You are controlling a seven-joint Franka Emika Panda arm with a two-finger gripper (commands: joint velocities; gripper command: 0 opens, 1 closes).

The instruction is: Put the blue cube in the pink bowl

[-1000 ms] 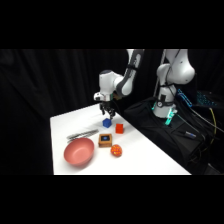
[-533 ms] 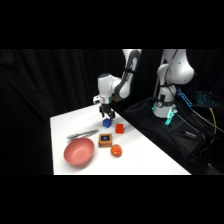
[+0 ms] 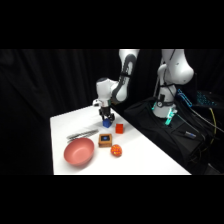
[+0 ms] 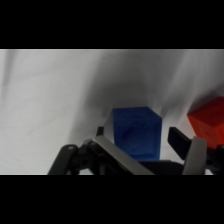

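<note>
Spread gripper (image 4: 147,145) straddling blue cube (image 4: 136,132), seen from wrist. From side: pink bowl (image 3: 79,152) well apart, white table (image 3: 145,155), black curtains (image 3: 60,80).

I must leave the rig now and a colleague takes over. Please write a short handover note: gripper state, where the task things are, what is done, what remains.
Gripper: low over the white table, fingers open on either side of the small bright-blue cube; not closed on it.
Blue cube: on the table, beside the small red cube.
Round shallow pink bowl: near the table's front left corner, with nothing in it.
Done: gripper is placed around the cube.
Left: close, lift, carry to the bowl, release.
</note>
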